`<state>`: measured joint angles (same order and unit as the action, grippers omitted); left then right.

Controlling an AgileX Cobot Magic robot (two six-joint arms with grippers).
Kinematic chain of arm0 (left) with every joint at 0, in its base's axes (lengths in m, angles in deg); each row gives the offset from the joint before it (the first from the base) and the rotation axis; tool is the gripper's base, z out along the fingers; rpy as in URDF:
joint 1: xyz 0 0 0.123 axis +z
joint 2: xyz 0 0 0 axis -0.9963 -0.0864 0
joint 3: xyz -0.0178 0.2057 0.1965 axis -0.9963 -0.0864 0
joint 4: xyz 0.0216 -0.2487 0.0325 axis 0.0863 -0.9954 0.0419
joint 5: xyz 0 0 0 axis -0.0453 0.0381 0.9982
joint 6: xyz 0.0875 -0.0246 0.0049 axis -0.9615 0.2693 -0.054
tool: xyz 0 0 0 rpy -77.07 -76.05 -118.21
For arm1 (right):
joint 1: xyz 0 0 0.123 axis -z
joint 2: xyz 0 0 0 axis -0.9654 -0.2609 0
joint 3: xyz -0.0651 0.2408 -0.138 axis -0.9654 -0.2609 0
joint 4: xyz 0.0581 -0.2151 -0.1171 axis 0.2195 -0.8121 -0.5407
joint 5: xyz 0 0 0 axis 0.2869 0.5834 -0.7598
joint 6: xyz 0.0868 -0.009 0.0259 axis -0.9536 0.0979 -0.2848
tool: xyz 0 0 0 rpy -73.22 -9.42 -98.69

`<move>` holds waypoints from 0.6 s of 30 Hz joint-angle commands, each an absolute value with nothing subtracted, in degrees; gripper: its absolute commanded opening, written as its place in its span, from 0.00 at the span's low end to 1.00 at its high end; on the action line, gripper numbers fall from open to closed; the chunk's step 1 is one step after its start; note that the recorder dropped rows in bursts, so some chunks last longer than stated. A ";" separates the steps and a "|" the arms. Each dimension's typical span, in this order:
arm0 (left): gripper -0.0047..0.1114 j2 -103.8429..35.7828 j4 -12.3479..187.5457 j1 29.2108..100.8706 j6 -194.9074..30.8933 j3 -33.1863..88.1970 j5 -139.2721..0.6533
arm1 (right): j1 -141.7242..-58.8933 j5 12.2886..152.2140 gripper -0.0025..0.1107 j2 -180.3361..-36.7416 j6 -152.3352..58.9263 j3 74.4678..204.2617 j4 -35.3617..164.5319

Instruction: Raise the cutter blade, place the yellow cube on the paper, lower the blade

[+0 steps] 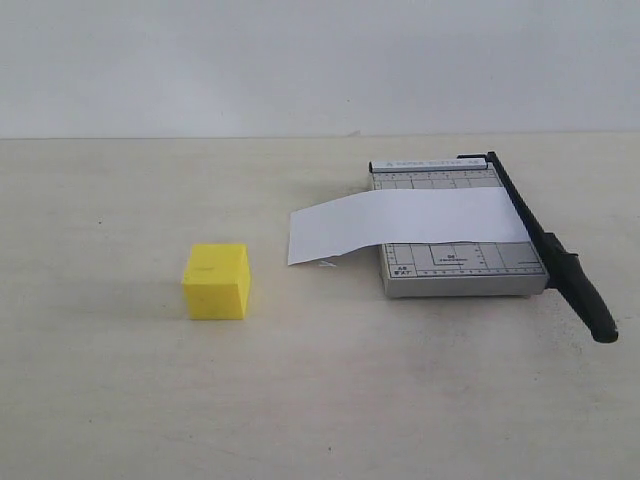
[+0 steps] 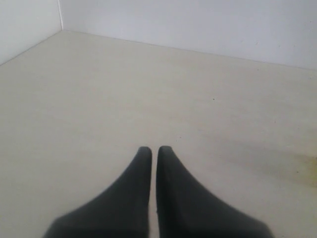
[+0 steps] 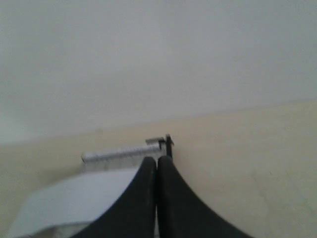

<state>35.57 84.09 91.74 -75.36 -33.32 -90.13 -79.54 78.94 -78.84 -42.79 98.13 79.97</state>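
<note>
The yellow cube [image 1: 217,281] rests on the table at the left of the exterior view. The white paper [image 1: 400,222] lies across the grey trimmer base [image 1: 460,265] and overhangs it toward the cube. Along the base's right edge the black cutter blade [image 1: 545,243] lies down flat, its thick handle end [image 1: 585,297] pointing to the front. Neither arm shows in the exterior view. My left gripper [image 2: 154,148] is shut over bare table. My right gripper [image 3: 157,159] is shut with nothing in it, with the paper [image 3: 74,201] and the trimmer's far end [image 3: 124,154] beyond its tips.
A pale wall [image 1: 320,60] closes off the back of the beige table [image 1: 320,400]. A faint yellow blur [image 2: 311,166] at the edge of the left wrist view may be the cube.
</note>
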 commanded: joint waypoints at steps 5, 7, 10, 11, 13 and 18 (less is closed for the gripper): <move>0.08 35.78 84.03 91.84 -75.41 -33.19 -89.72 | -79.45 91.60 0.02 -101.19 -36.66 111.18 79.00; 0.08 35.78 84.03 91.84 -75.41 -33.19 -89.72 | -79.45 100.45 0.10 -104.08 -32.28 112.60 79.00; 0.08 35.78 84.03 91.84 -75.41 -33.19 -89.72 | -79.45 100.83 0.47 -107.38 -29.97 112.60 79.00; 0.08 35.78 84.03 91.84 -75.41 -33.19 -89.72 | -79.45 101.21 0.53 -107.79 -30.37 112.60 79.00; 0.08 35.78 84.03 91.84 -75.41 -33.19 -89.72 | -79.45 102.59 0.53 -108.10 -30.80 112.60 79.00; 0.08 35.78 84.03 91.84 -75.41 -33.19 -89.72 | -79.45 91.03 0.53 -108.21 -28.57 107.12 79.18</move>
<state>35.57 84.09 91.74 -75.36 -33.32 -90.13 -79.54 97.00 -108.13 -29.49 109.67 78.98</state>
